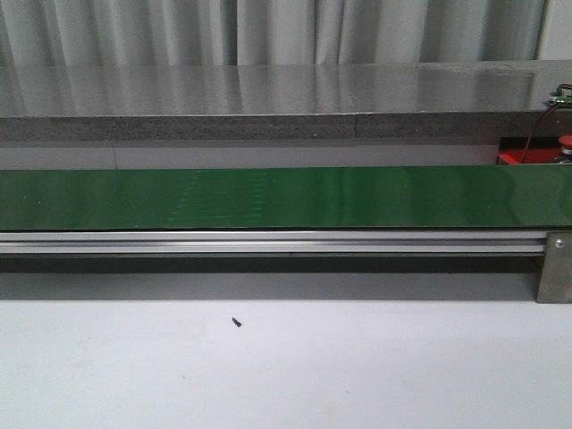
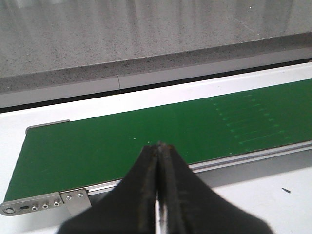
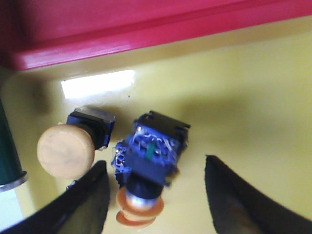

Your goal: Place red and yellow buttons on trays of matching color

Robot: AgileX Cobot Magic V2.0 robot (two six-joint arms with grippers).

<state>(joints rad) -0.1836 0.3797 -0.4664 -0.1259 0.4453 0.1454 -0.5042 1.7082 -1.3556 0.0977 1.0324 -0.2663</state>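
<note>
In the right wrist view my right gripper [image 3: 153, 161] stands open over the yellow tray [image 3: 243, 107]. Between its fingers lies a yellow button [image 3: 148, 161], tipped over, with its blue wired base up and its cap toward the wrist. Neither finger touches it. A second yellow button [image 3: 66, 151] stands beside it, cap facing up. The red tray [image 3: 146, 24] borders the yellow one. In the front view a corner of the red tray [image 1: 514, 156] and a red button [image 1: 561, 141] show at the far right. My left gripper [image 2: 160, 144] is shut and empty above the green belt.
The long dark green belt [image 1: 268, 197] on its aluminium rail runs across the table, and its end plate [image 2: 44, 202] lies near the left gripper. A grey stone ledge [image 1: 268, 125] stands behind it. A thin wire with a green tip [image 1: 561, 96] hangs at the far right.
</note>
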